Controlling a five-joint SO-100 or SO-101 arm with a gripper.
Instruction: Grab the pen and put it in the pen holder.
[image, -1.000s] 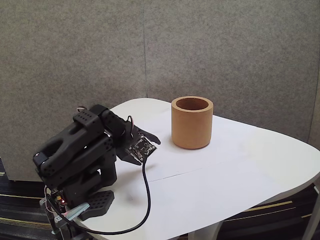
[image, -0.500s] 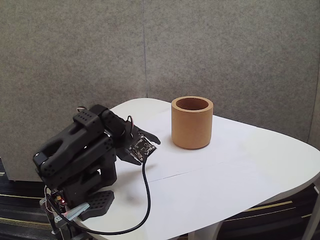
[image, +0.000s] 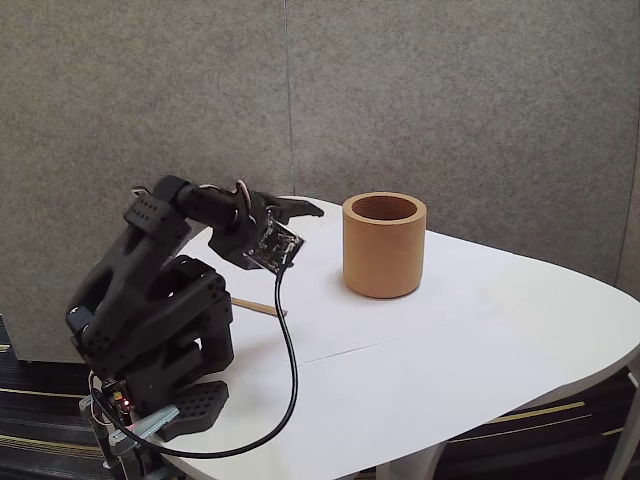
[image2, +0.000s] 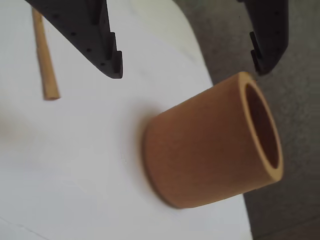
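The pen (image: 258, 306) is a thin light-brown stick lying flat on the white table, just in front of the arm's base; in the wrist view the pen (image2: 44, 60) lies at the upper left. The pen holder (image: 384, 245), a thick tan-orange cup, stands upright near the table's far middle, and the pen holder (image2: 215, 145) has a dark, hollow inside in the wrist view. My gripper (image: 300, 215) hovers above the table between pen and cup, pointing toward the cup. Its jaws are open in the wrist view (image2: 187, 65), with nothing between them.
A black cable (image: 290, 370) hangs from the wrist and loops over the table (image: 450, 350) to the arm's base (image: 150, 350) at the near left edge. The table's rounded edge runs along the front and right. A grey panel wall stands behind.
The arm has lifted from its folded, low pose; the gripper rose and now points toward the cup. The pen, hidden under the gripper before, now shows on the table.
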